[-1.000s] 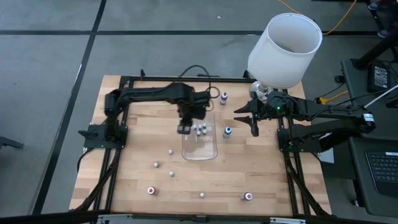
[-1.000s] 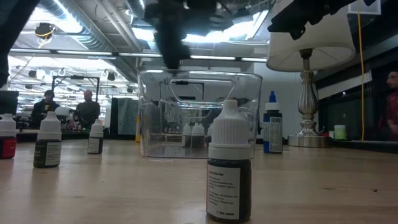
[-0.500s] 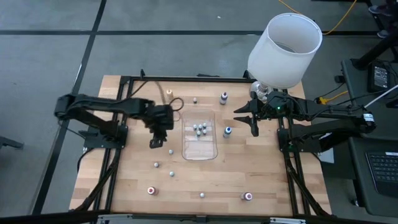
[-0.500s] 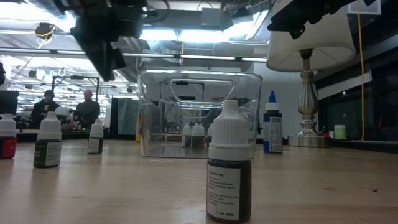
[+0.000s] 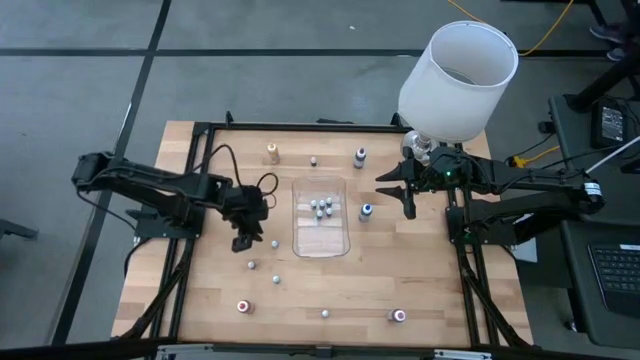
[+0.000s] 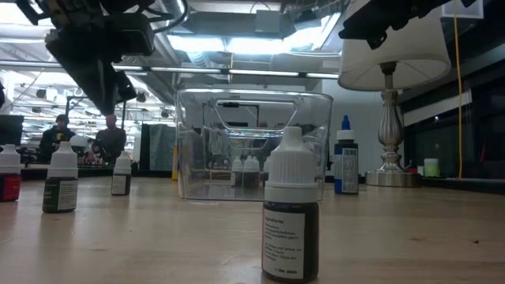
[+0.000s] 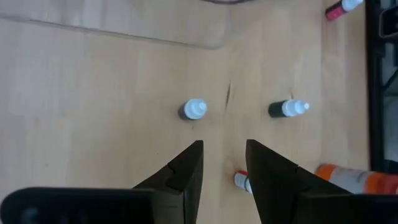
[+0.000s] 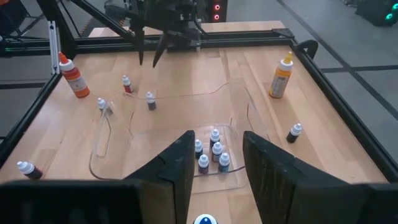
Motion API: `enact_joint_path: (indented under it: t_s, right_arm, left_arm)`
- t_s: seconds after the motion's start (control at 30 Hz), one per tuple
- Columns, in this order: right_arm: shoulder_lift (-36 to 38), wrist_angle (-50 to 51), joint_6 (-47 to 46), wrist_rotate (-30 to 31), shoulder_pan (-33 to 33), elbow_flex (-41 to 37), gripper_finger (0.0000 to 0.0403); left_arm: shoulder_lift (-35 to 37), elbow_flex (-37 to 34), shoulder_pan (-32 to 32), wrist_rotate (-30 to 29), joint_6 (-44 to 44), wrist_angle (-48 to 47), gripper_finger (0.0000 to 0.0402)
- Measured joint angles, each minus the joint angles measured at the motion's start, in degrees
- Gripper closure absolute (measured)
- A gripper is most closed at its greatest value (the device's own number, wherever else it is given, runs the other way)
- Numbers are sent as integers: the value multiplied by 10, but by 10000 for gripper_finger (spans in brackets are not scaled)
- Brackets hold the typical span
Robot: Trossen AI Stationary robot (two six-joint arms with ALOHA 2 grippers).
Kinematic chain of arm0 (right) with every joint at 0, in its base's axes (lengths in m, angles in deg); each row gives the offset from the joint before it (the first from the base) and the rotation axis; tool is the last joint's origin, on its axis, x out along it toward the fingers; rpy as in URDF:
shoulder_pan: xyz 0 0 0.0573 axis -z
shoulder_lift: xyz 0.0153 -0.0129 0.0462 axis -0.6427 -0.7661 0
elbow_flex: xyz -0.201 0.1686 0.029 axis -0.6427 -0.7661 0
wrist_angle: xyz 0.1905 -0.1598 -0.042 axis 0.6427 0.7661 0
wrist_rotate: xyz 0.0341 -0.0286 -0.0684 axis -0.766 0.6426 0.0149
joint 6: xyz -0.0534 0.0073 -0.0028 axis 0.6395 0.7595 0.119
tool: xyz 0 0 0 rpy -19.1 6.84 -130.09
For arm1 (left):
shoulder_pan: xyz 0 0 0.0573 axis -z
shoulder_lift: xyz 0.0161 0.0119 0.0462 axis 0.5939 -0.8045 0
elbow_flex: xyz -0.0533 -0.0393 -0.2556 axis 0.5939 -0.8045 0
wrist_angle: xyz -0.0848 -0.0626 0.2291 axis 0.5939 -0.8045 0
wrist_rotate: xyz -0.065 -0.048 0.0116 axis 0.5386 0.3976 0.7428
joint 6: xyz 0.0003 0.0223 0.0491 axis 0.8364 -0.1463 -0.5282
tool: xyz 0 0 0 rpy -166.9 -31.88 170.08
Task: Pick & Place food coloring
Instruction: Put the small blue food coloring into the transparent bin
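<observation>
High view shows the left gripper [image 5: 243, 240] pointing down over the wooden table [image 5: 200, 290], left of the clear tray [image 5: 321, 245], with its fingers apart and nothing between them. Left wrist view looks past those parted fingers [image 7: 186, 171] at a small white-capped bottle [image 7: 193, 109] standing on the wood just ahead, with a second bottle [image 7: 287, 109] standing beside it. From above, 5 bottles of food coloring [image 5: 322, 207] stand clustered inside the tray, and other bottles are scattered around it on the table. The right gripper [image 5: 407, 197] hangs off the tray's right side under the white lampshade [image 5: 458, 80], fingers apart and empty, near a blue-capped bottle [image 5: 367, 210].
</observation>
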State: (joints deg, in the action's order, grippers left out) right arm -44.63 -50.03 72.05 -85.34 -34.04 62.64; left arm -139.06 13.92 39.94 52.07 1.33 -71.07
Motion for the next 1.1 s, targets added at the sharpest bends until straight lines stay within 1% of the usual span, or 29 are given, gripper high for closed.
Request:
enact_joint_path:
  t_s: [0.13,0.23,0.37,0.43,0.5,0.57,0.67,0.8,1.1]
  right_arm:
    - [0,0,-1,0,0,0,265]
    - [0,0,-1,0,0,0,265]
    - [0,0,-2,0,0,0,265]
    - [0,0,-2,0,0,0,265]
    - [0,0,-2,0,0,0,265]
    - [0,0,-2,1,0,0,265]
    - [0,1,-1,2,0,0,265]
    - [0,4,-2,2,0,0,265]
    - [0,7,0,9,0,0,265]
  left_arm:
    - [-2,-1,18,-39,-20,-1,284]
    - [-2,-1,30,-40,-21,-1,274]
    - [-2,9,50,-38,-18,-5,248]
    - [-4,9,55,-57,-15,-3,232]
    - [-13,9,55,-88,-30,-4,218]
    - [-28,9,55,-105,-52,-4,208]
    - [-56,9,54,-107,-73,2,201]
    - [-92,9,54,-108,-80,17,202]
    - [-165,9,54,-87,-95,104,205]
